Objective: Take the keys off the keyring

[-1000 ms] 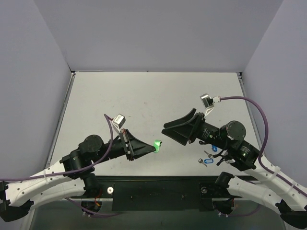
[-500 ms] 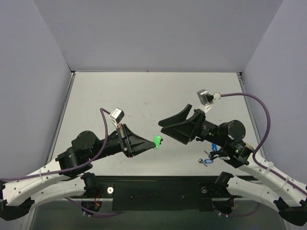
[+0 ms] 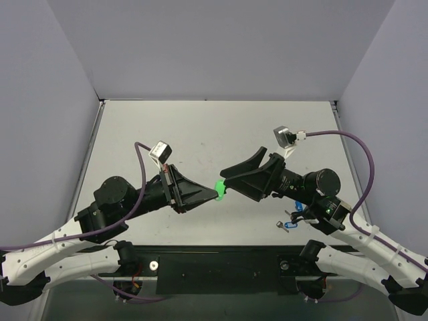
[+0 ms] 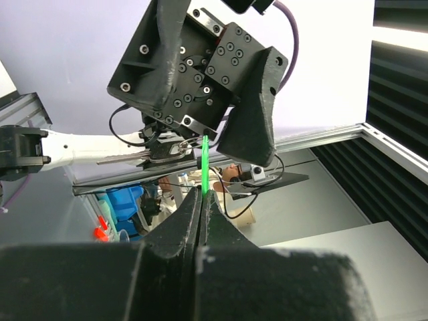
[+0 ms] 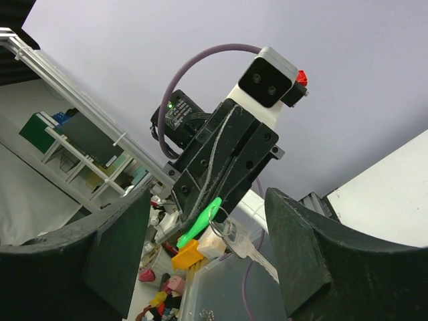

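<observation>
My left gripper is shut on the bright green piece and holds it up above the table. In the left wrist view the green piece stands edge-on out of the closed jaws. In the right wrist view the thin keyring hangs from the green piece, and the small silver key dangles from the ring. My right gripper is open and empty. It faces the left gripper's tip closely, with its fingers to either side of the hanging set.
A blue-tagged silver key lies on the grey table under the right arm. Purple-grey walls enclose the table on the left, right and back. A purple cable runs from each wrist camera.
My left gripper has lifted the green piece up. My right gripper has risen slightly, and the two tips now nearly meet.
</observation>
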Controlling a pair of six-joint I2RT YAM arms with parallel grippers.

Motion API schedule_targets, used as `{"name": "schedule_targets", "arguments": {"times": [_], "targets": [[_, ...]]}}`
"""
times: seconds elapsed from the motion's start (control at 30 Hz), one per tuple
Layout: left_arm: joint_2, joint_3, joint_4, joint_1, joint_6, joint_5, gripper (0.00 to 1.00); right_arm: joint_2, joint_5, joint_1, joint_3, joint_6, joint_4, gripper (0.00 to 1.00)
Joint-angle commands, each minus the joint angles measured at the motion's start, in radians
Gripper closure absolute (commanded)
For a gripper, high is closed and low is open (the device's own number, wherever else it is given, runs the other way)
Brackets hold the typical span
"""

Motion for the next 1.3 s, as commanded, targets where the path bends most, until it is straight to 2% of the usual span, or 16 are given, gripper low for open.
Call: {"name": "schedule_targets", "arguments": {"times": [0.0,0.3,0.8,1.27], "targets": [[0.001,0.049,0.068,0.007,0.003,0.001,1.0,-0.019,-0.002,0.001,-0.01,-0.014,0.074,0.37],[0.01,0.049,0.083,0.014,-0.001,-0.01,1.0,-0.028,-0.002,0.0,-0.023,-0.014,0.075,0.47],[0.001,0.046,0.098,0.036,-0.014,-0.013,1.0,-0.04,0.007,-0.006,-0.066,0.007,0.123,0.51],[-0.011,0.03,0.101,0.048,-0.02,-0.012,1.0,-0.033,0.001,-0.014,-0.068,0.022,0.144,0.65]]}}
